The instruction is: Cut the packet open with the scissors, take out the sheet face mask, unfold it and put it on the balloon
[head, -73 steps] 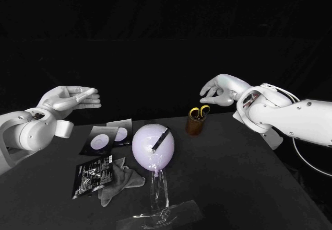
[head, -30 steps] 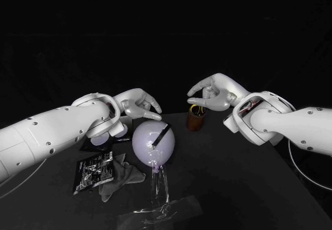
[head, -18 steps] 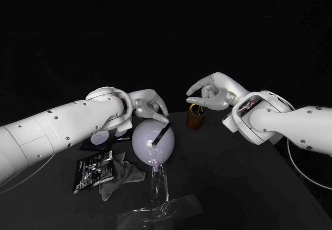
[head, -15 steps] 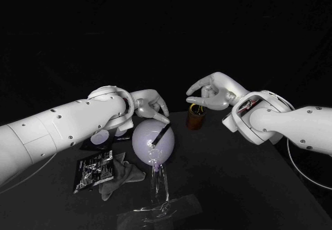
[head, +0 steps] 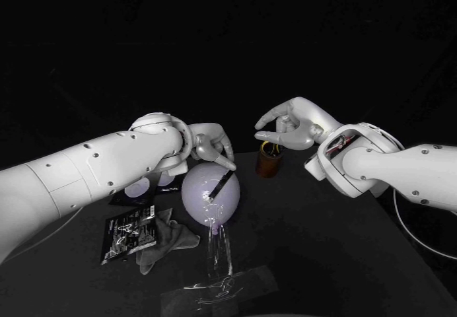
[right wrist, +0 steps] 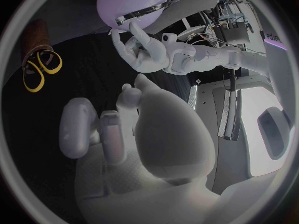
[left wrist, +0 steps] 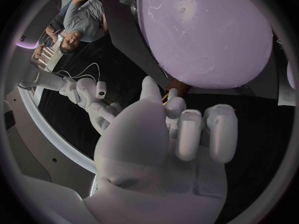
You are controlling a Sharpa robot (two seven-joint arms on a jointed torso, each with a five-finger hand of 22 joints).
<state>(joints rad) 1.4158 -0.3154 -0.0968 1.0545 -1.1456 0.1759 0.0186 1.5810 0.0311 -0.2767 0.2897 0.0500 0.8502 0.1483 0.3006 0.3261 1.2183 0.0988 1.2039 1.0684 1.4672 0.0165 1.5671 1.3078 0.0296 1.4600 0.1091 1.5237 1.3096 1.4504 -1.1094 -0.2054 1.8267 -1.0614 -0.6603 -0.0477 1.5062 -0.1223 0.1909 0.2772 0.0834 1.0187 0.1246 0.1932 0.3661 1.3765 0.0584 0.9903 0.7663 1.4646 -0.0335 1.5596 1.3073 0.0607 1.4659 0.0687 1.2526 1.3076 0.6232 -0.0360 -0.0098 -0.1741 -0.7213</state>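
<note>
Left hand [head: 209, 144] fingers apart, empty, over the balloon [head: 211, 195] — right hand [head: 290, 125] likewise above the scissors [head: 271, 150]

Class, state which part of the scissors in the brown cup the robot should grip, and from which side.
Grip the scissors by the yellow handle loops, from above: they stand handles-up in the cup, blades sunk inside.

Left hand [left wrist: 168, 134] holds nothing, fingers loosely apart. Balloon [left wrist: 206, 35] sits near the fingertips [left wrist: 187, 119]. Contact cannot be confirmed.
</note>
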